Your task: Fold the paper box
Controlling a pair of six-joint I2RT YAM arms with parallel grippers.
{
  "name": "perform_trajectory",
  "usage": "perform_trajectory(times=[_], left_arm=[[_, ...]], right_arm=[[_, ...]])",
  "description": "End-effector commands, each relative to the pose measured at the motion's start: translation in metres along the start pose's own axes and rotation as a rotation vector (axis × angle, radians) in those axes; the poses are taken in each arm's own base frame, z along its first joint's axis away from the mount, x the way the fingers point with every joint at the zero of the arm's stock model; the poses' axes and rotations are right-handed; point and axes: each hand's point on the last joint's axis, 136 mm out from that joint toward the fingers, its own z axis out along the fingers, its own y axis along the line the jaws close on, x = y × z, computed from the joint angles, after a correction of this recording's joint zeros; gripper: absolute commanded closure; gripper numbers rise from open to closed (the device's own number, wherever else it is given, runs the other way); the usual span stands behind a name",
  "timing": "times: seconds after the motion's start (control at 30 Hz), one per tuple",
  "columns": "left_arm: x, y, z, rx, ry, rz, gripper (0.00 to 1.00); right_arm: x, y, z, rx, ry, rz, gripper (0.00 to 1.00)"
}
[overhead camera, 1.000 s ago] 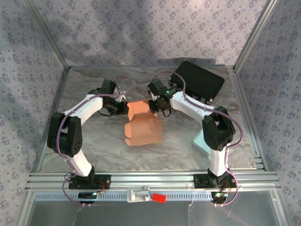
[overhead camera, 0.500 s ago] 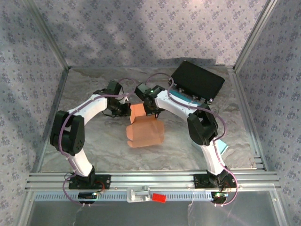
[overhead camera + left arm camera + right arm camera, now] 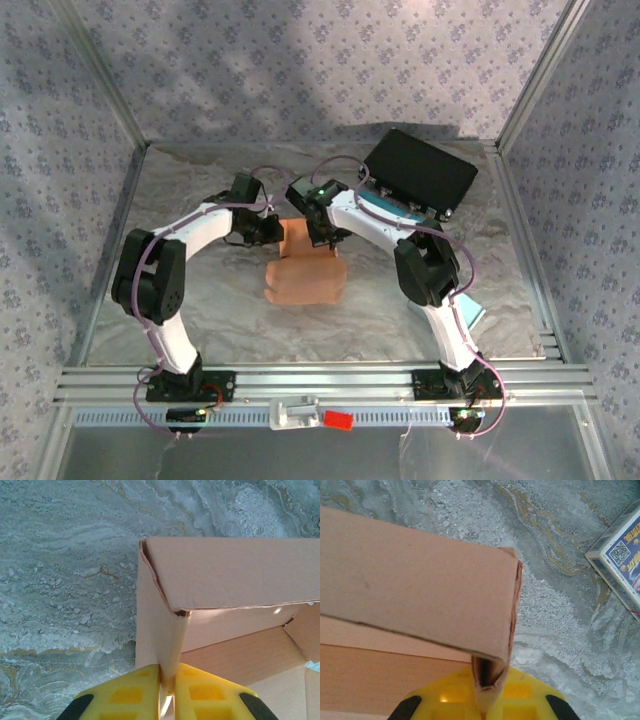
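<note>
The box sits mid-table, its far end between the 2 arms. The left gripper and right gripper each pinch a side wall tight. Best to pull both walls upright evenly, so no crease tears.

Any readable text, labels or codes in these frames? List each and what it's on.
Nothing reads clearly.
On the white-and-blue packet: a QR code and yellow lettering beside it, too blurred to read.
On the paper box: plain card, no print.
On the black case: no legible marking.
</note>
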Motion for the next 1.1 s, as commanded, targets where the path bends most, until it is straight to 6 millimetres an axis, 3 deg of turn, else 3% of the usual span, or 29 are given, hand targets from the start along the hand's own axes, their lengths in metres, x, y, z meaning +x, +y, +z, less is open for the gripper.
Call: perform_trajectory(times=[0.0, 0.23, 0.57, 0.7, 0.83, 0.87, 0.93, 1.07], left_arm=[[-0.013, -0.014, 0.008, 0.059, -0.042, 0.017, 0.88], [-0.008, -0.010, 0.016, 0.060, -0.030, 0.012, 0.85], [0.003, -0.011, 0.022, -0.001, 0.007, 0.064, 0.90], [0.010, -0.004, 0.022, -0.135, 0.027, 0.083, 0.99], [0.014, -0.004, 0.022, -0.253, 0.013, 0.112, 1.00], [0.013, -0.005, 0.022, -0.254, -0.002, 0.104, 0.98], [0.009, -0.005, 0.023, -0.245, -0.026, 0.080, 0.81], [0.001, -0.003, 0.024, -0.248, -0.033, 0.075, 0.77]], right_arm=[[0.013, 0.011, 0.002, -0.032, 0.055, -0.049, 1.00], [0.015, 0.016, 0.005, -0.054, 0.063, -0.045, 1.00], [0.014, 0.016, 0.006, -0.074, 0.068, -0.030, 1.00], [0.015, 0.018, 0.009, -0.089, 0.076, -0.028, 1.00], [0.015, 0.018, 0.011, -0.105, 0.086, -0.022, 1.00], [0.016, 0.017, 0.012, -0.111, 0.091, -0.022, 1.00], [0.016, 0.016, 0.015, -0.116, 0.102, -0.020, 1.00], [0.017, 0.012, 0.017, -0.117, 0.111, -0.018, 1.00]])
